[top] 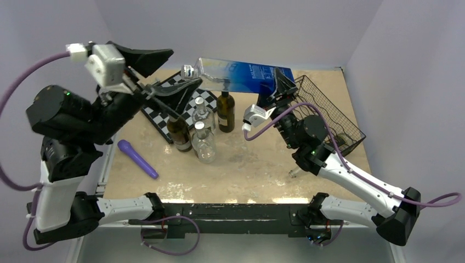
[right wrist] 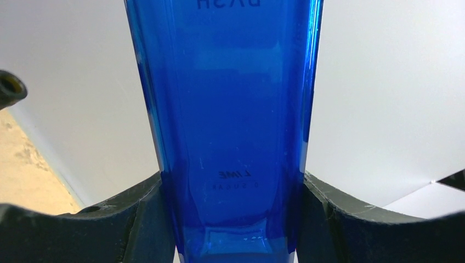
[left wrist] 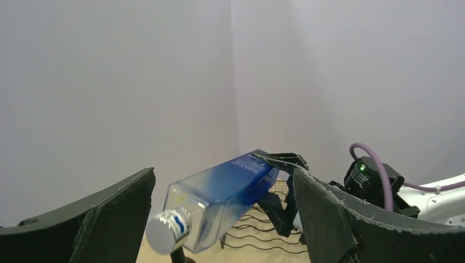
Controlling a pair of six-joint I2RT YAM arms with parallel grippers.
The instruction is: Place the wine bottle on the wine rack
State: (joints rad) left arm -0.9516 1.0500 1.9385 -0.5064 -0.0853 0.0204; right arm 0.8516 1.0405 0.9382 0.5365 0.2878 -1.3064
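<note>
Right claw [right wrist: 233,219]: half-open, clamped on the base of the blue square glass wine bottle [top: 241,74]; carries it level, probably for laying down
Left claw [left wrist: 223,181]: spread wide by the capped neck; gripping nothing
Bottle: airborne, beside the black wire wine rack [top: 329,115]; not yet in
Rack: contents unclear

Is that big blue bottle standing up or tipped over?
Tipped sideways: the blue bottle hangs nearly level in the right gripper, cap pointing left.
</note>
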